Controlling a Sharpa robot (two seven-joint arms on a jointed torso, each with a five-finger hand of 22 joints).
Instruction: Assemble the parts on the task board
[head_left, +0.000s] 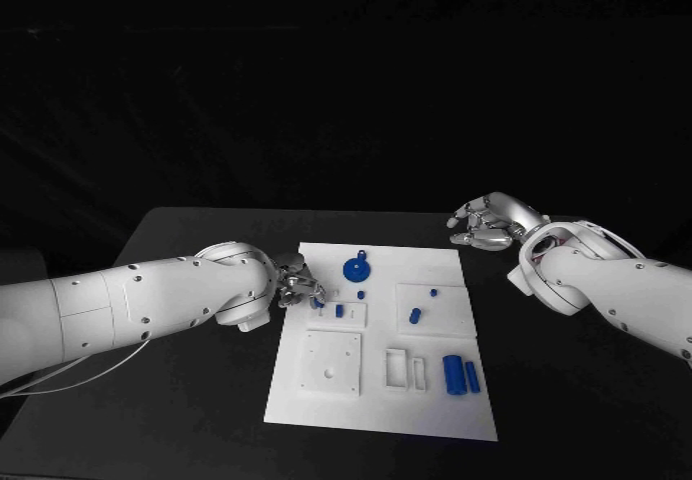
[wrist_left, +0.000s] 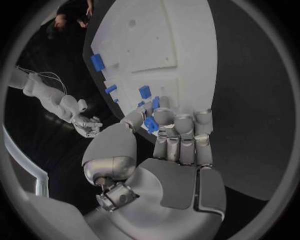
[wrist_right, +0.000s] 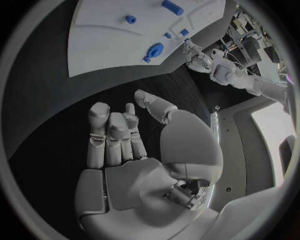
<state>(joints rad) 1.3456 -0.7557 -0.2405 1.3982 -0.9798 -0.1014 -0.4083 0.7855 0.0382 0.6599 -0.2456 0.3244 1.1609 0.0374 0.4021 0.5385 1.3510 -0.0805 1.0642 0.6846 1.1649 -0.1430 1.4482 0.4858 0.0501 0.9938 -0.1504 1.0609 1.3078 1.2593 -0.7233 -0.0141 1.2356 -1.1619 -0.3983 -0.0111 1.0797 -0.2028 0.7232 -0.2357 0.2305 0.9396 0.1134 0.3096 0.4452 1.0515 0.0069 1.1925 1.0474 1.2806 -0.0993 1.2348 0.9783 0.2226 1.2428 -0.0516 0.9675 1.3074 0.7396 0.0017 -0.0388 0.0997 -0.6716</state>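
Your left hand (head_left: 299, 285) sits at the left edge of the white task board (head_left: 433, 415), centre of the head view, fingers curled round a small blue part (wrist_left: 150, 124) pinched against the thumb; the wrist cam shows the piece right at the fingertips (wrist_left: 164, 117), just above the board. Your right hand (head_left: 488, 224) hangs over bare black bench (head_left: 188, 400) off the board's upper-right corner, well apart from any part, holding nothing; fingers are loosely bent, thumb apart, per the right wrist cam (wrist_right: 125, 145).

On the board: a blue round gear-like part (head_left: 356, 268) near the top, a small blue peg (head_left: 359, 294) just below it, another blue piece (head_left: 340, 311) beside the left hand. Right of centre, two more small blue parts (head_left: 415, 316) on a raised white plate. Lower right, two blue cylinders (head_left: 454, 374) lie side by side, next to white slotted fixtures (head_left: 405, 368). A square white block (head_left: 330, 365) sits lower left.
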